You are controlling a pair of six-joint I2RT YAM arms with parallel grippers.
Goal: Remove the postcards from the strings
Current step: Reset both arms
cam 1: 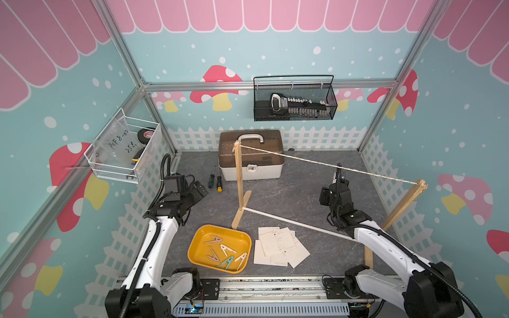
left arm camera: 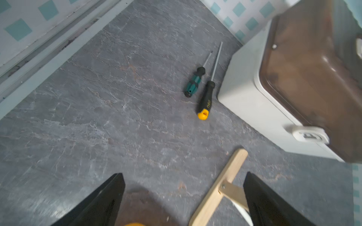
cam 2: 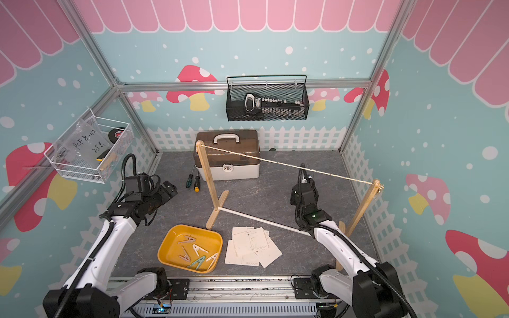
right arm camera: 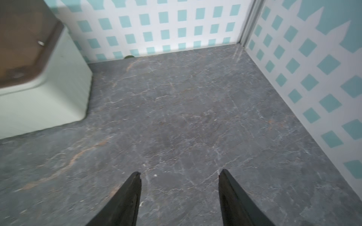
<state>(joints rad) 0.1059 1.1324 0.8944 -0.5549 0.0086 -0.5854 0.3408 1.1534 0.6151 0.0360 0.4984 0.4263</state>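
String (cam 1: 303,159) bare, postcards (cam 1: 278,245) piled on bench (cam 1: 303,192). Left claw (left arm camera: 184,174) wide, right claw (right arm camera: 180,172) half-open, both empty. Pull arms back clear of string.

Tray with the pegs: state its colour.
The tray is mustard yellow, best seen in a top view.

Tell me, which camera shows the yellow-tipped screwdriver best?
The left wrist view: the yellow-tipped screwdriver lies close and whole there. Both top views show it small beside the box; the right wrist view misses it.
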